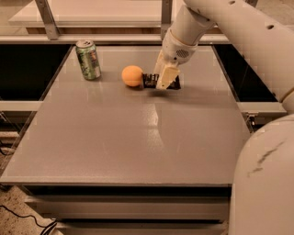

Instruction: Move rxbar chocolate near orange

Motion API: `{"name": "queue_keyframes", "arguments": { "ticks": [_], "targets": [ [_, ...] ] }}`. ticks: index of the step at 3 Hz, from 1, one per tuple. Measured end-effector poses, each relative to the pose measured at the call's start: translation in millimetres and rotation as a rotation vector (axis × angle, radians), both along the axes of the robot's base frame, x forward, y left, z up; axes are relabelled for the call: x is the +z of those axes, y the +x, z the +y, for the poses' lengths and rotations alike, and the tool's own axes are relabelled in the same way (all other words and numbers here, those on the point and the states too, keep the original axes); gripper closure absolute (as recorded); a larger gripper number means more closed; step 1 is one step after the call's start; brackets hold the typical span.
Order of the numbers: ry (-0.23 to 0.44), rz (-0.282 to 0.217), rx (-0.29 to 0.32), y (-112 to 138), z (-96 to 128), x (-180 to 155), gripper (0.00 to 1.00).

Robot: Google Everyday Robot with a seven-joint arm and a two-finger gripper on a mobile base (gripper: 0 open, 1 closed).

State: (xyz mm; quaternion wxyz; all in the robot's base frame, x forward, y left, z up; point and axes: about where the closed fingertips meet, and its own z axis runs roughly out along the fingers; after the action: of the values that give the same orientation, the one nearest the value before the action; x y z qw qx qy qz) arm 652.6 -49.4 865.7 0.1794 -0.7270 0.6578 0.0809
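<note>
Where the grey table [138, 147] reached the upper middle of the frame, the rxbar chocolate [149, 81] hung just above it: a dark wrapper, its left end showing and its middle covered from above. Item adjoining, to the left: the orange [132, 75], round and plain, just beside the bar's left end; whether the two touched could not be told.

Item over the bar: the gripper [165, 81], pale and cream-coloured, raised off the table with its fingers at the wrapper and tilted slightly to the lower left. Whether it clamped the bar or was letting it go could not be told.

Item above: the arm [216, 23], white, entering from the upper right corner and sloping down and leftward through a rounded wrist to the gripper.

Item further left, well apart from the orange: a green can [88, 59], upright near the table's upper left corner.

Surface: smooth and matte grey, with a faint pale sheen down its centre. Dark recesses flanked it at left and right.

Surroundings: a pale shelf [101, 13] with metal uprights [46, 16] ran along the top edge; the robot's white body [266, 183] filled the lower right corner; a black cable [23, 218] lay on speckled floor at lower left.
</note>
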Motion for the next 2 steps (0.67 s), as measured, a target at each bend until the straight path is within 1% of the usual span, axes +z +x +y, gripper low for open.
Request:
{"name": "queue_keyframes", "arguments": {
  "ticks": [1,2],
  "targets": [
    [0.003,0.002,0.003,2.7,0.2,0.4,0.13],
    [0.009,0.005,0.009,6.0,1.0,0.5,0.0]
  ]
}}
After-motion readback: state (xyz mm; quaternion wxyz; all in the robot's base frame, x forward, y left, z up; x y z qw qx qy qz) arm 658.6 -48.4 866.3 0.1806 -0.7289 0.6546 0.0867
